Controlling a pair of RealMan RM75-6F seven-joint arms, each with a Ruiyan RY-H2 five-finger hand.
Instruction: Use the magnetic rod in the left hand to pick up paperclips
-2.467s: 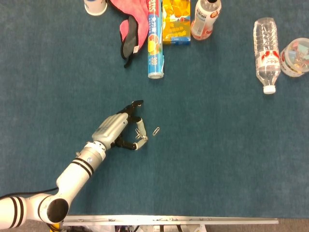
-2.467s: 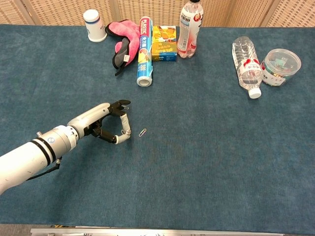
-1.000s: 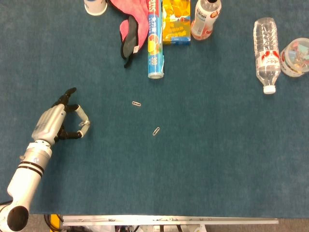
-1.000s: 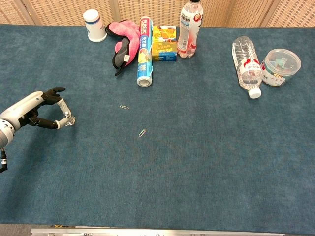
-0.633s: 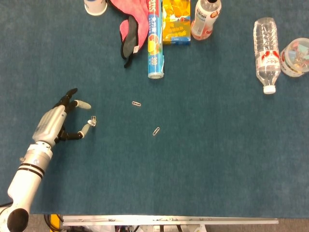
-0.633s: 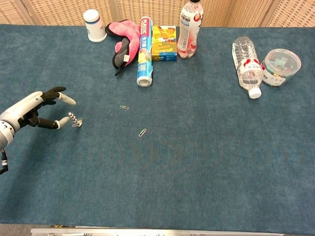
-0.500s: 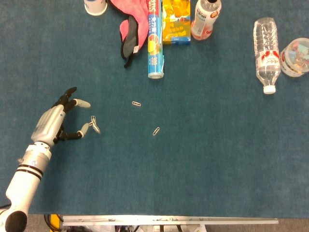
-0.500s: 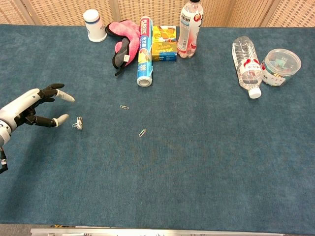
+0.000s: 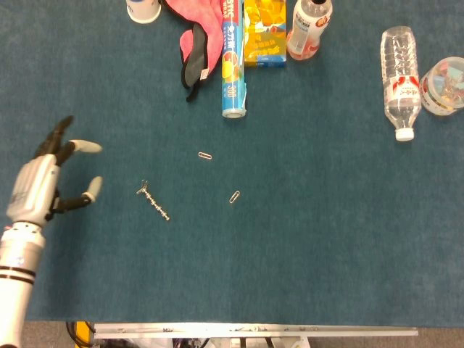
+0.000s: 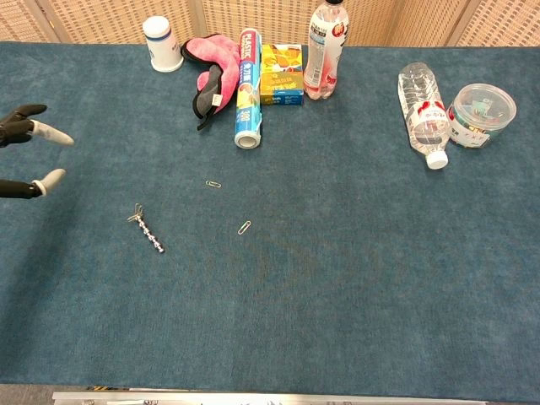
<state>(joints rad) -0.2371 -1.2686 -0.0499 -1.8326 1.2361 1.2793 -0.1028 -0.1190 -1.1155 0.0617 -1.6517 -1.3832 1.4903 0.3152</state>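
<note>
Fingers (image 9: pixel 80 147) of my left hand (image 9: pixel 40 188) are spread apart with nothing in them, hovering at the far left edge of the table (image 9: pixel 326 246); in the chest view only the fingertips of that hand (image 10: pixel 25 156) show at the left border. My right hand is in neither view. Magnetic rod (image 9: pixel 156 204) lies loose on the blue table surface, well to the right of my left hand and not touching it, tilted diagonally, with a small cluster of paperclips (image 9: pixel 143 190) clinging to its far-left end. Two more paperclips lie free on the table to the right of the rod: one paperclip (image 9: pixel 205 155) farther away, another paperclip (image 9: pixel 234 196) nearer and further right. Along the far edge sit a white cup (image 9: pixel 143 9), a pink cloth (image 9: pixel 197 29), a roll of wrap (image 9: pixel 231 58), a yellow box (image 9: pixel 264 32) and a standing bottle (image 9: pixel 308 27); at far right a clear bottle (image 9: pixel 400 69) lies beside a round tub (image 9: pixel 444 85)
</note>
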